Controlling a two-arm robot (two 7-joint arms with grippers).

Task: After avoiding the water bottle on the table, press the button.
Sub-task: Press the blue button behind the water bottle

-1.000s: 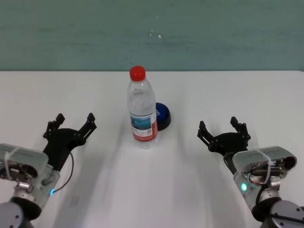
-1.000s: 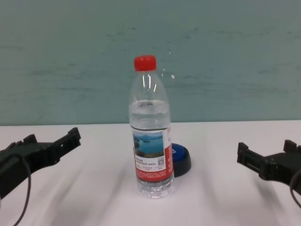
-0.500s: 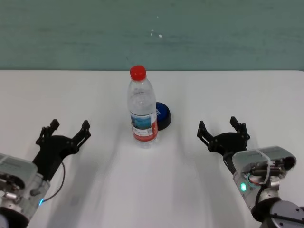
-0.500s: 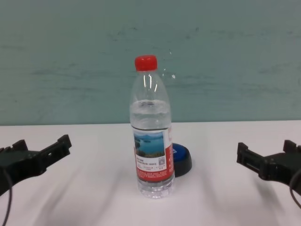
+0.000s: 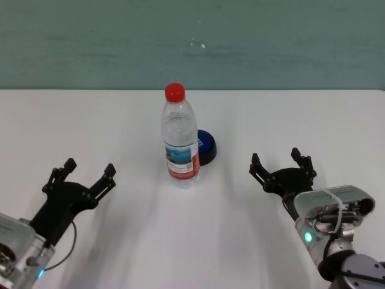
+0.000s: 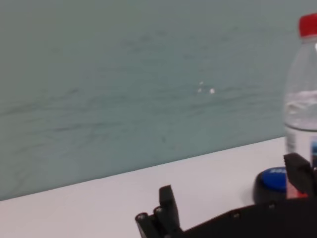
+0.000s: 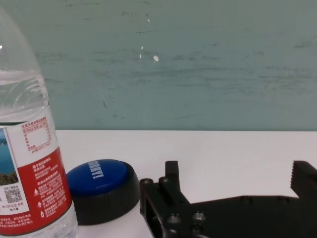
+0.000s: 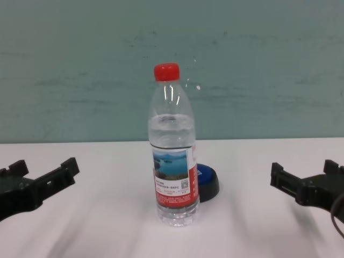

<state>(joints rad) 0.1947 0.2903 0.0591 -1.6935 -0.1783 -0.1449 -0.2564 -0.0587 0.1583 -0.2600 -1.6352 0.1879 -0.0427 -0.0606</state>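
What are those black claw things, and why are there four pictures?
They are a robot's two hands, called grippers. The left gripper and the right gripper are both open and hold nothing. One picture comes from a camera on the robot's head, one from its chest, and one from each wrist. On the white table stands a water bottle with a red cap. Just behind it, partly hidden, sits a blue button on a black base.

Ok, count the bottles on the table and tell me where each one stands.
1. The water bottle stands upright mid-table, in front of the button, between the two open end effectors. Nothing hints at another one hidden.
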